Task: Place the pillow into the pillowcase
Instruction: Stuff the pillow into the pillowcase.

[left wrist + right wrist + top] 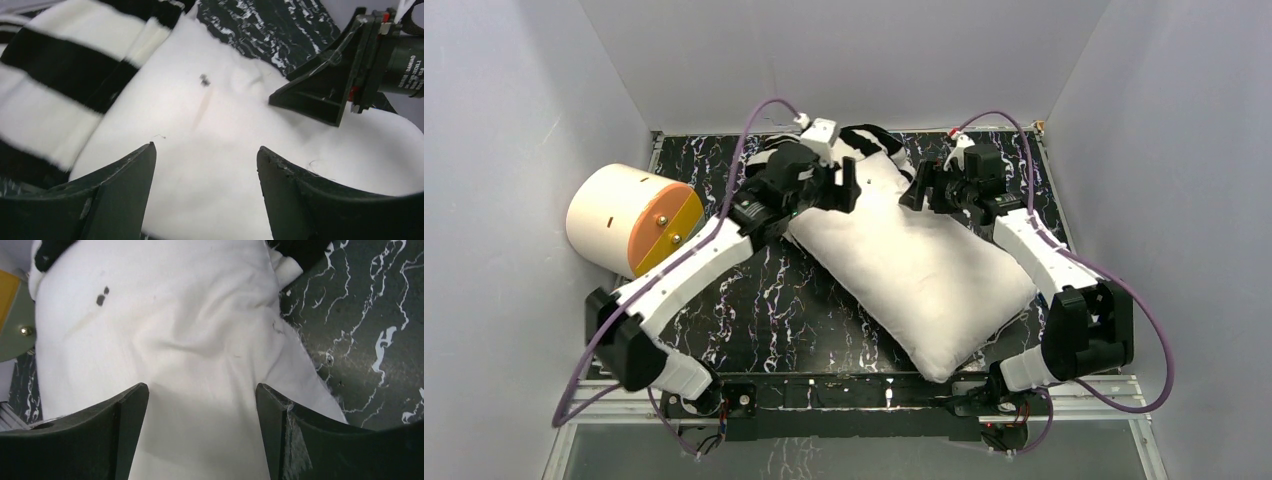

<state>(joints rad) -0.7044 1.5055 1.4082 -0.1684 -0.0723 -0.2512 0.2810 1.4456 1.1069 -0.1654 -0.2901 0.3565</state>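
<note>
Nearest, we see the pillow (pixel 914 275) lying slantwise on the marbled tabletop (pixel 764 310), its near corner towards the right and its far end under both grippers. Our left arm reaches far and rightward, with the left gripper (pixel 205 152) spread above the white cloth, holding nothing. The right gripper (pixel 202 390), just opposite, is likewise spread and empty. The pillow is plump and creased, with a small dark mark. Farther off, the striped pillowcase (pixel 869 140) bunches at its far end.

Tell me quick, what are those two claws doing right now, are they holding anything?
Left gripper: open, holding nothing, above the pillow.
Right gripper: open, holding nothing, above the pillow too.
</note>
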